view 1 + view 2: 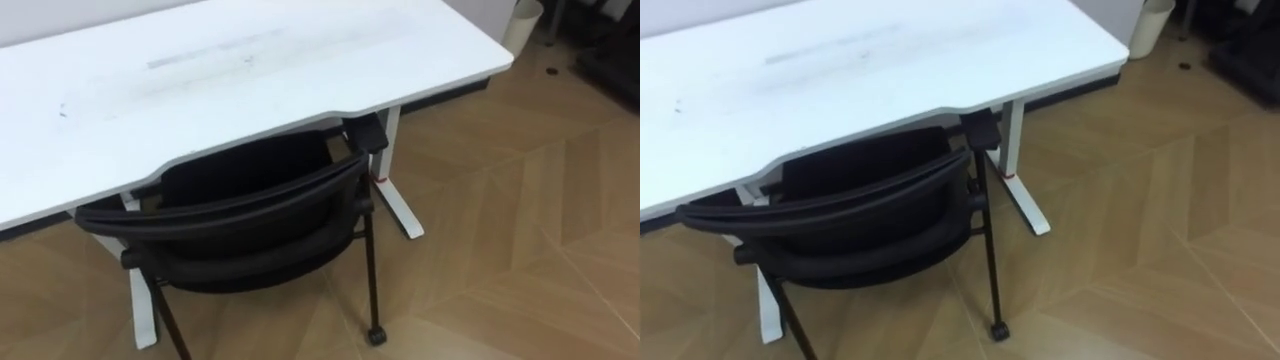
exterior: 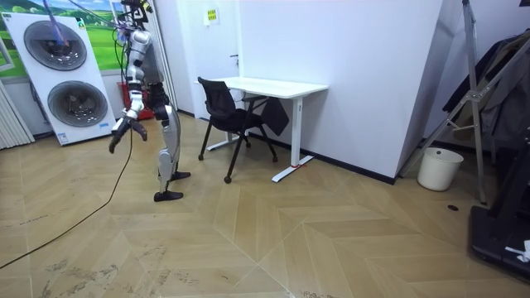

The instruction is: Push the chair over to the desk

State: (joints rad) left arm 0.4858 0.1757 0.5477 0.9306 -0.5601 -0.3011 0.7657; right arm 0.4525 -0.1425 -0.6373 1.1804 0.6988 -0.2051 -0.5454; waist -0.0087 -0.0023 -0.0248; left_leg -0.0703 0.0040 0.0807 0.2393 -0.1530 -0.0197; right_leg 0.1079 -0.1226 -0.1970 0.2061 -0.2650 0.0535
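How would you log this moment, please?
Black mesh chair: seat partly under white rectangular desk | robot: standing apart behind it | right hand: open, hanging

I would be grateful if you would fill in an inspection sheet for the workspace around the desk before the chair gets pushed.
Surface: white desk, top bare apart from faint grey smudges.
Job's things: black chair, upright, backrest toward the robot, seat partly under the desk edge.
Clutter: nothing seen on the desk.
Hands: a hand hangs low beside the robot in the room view, well apart from the chair.
Cables: nothing seen besides the robot's own.
Surroundings: wood floor; white bin by the wall; stacked front-loading machines behind the robot.
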